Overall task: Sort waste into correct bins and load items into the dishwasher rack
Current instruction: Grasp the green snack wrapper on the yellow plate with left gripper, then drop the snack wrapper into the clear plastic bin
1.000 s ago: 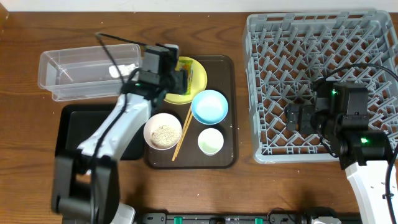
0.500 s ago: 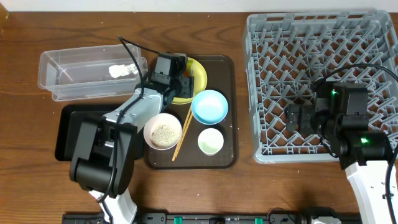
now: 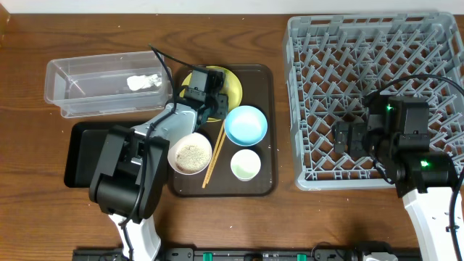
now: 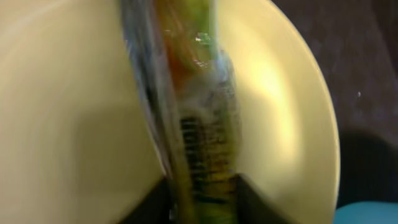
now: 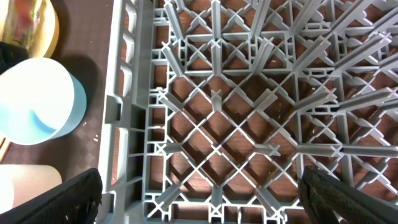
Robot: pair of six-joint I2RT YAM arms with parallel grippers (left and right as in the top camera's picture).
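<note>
Nearest us, the white bowl (image 3: 190, 154) holds its heap of rice (image 3: 190, 156). The chopsticks (image 3: 212, 156) lie slanted just to its right, with the cup (image 3: 246, 165) beyond them, all on the brown serving tray (image 3: 270, 145). Left of it, the black tray (image 3: 76, 145) shows nothing in the part we can see, so there's free room above for a drop.

A little farther, the blue bowl (image 3: 245, 125) stands close beside our working spot. We judge a sideways swing could clip its rim, so straight up looks the clean way out.

On the right, the right gripper (image 3: 346, 138) hangs over the near-left part of the rack (image 3: 341, 65), jaws spread wide and holding nothing, probably waiting for dishes.

Farther again, the left gripper (image 3: 210, 93) is down on the yellow plate (image 4: 74, 124). It's pinched in on the wrapper (image 4: 202, 137), which stands on edge between its fingers, an easy way to nip thin film.

Farthest left, the clear tub (image 3: 72, 80) holds the tissue (image 3: 143, 81). We can't tell which bin suits the wrapper.
</note>
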